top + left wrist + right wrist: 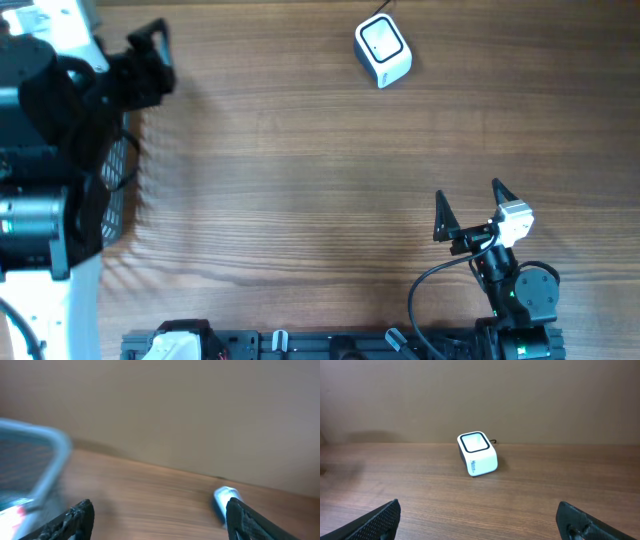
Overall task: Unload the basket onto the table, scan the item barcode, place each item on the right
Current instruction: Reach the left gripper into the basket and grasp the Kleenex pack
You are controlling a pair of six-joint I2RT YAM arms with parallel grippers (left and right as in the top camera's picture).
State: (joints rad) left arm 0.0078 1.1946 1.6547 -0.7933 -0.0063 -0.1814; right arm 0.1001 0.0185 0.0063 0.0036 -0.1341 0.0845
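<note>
Scanner (477,453) is sitting on the bench (300,150), a white box with a dark-rimmed window facing up and a thin cable showing behind it. It is lying well ahead of the right gripper (477,505), lined up about midway between that gripper's two fingers, with nothing touching it. Right gripper is hanging low over the bench with its fingers spread wide apart and nothing between them. Left gripper (159,505) is sitting well off to the other side of the bench, its wrist view heavily blurred. Its fingers are also standing apart and nothing is showing between them. From there the scanner is showing as a small pale blur far ahead, just by the right-hand finger. A mesh basket (60,442) with a pale rim is standing close ahead and to the left of the left gripper, beyond its left-hand finger. A white and red thing (12,515) is showing low down at the basket, too blurred to name.
</note>
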